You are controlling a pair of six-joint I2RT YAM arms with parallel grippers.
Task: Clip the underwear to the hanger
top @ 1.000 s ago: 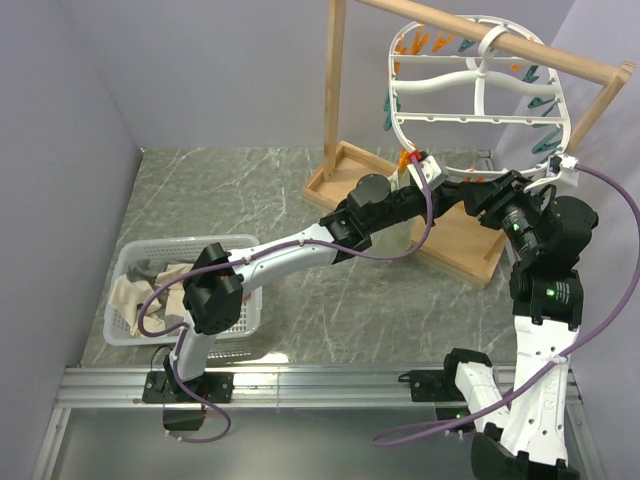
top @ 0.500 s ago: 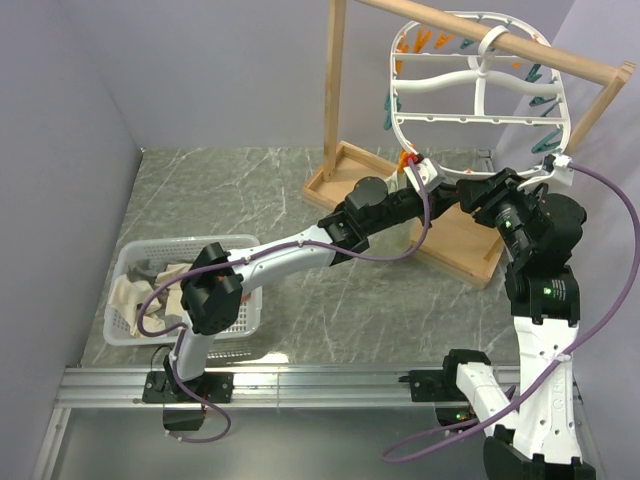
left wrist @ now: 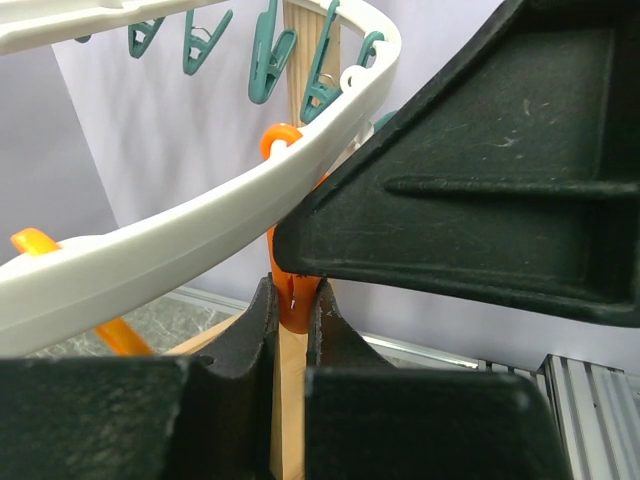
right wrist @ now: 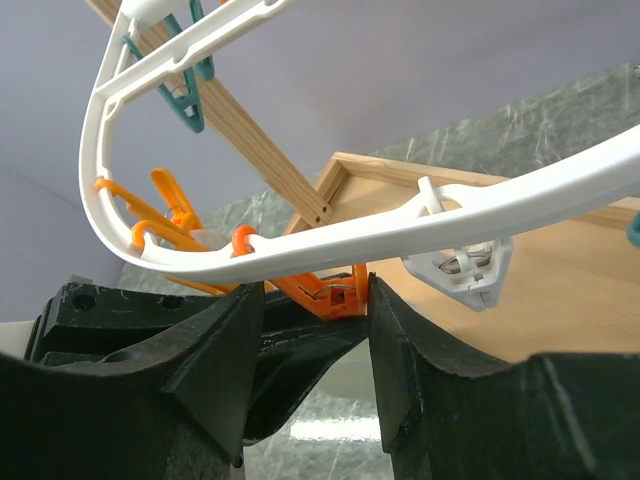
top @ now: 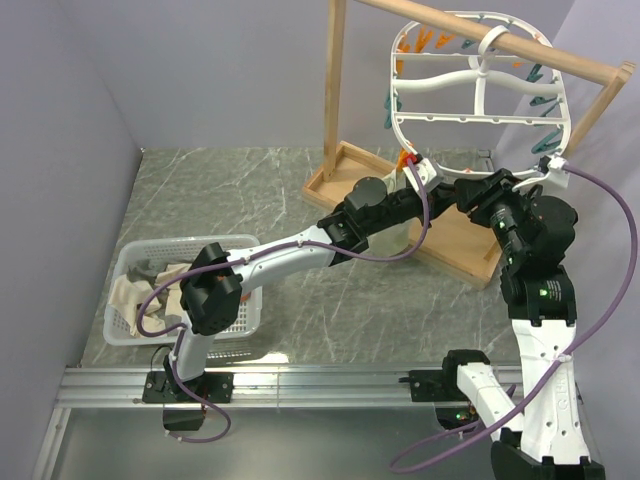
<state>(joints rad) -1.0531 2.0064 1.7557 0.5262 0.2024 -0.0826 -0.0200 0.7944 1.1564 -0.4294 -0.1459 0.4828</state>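
The white oval hanger (top: pixel 398 135) hangs from the wooden stand, with orange and teal clothespins round its rim. My left gripper (top: pixel 412 178) is at its lower rim (left wrist: pixel 200 225), shut on an orange clothespin (left wrist: pixel 292 308). My right gripper (top: pixel 478 190) is open just to the right of it, under the same rim (right wrist: pixel 330 240). That orange clothespin (right wrist: pixel 335 293) sits between the right jaws and touches the right-hand finger. Neither gripper holds fabric. A pale cream cloth (top: pixel 125 295) lies in the basket; I cannot tell if it is the underwear.
The wooden stand's post (top: pixel 335 80) and its base tray (top: pixel 455 240) are right behind and below both grippers. A white basket (top: pixel 185 243) of cloths sits at the near left beside the left arm. Grey walls close in the left and back.
My right gripper has moved only slightly left, still close to the left gripper under the hanger's lower rim. The left arm has hardly moved.
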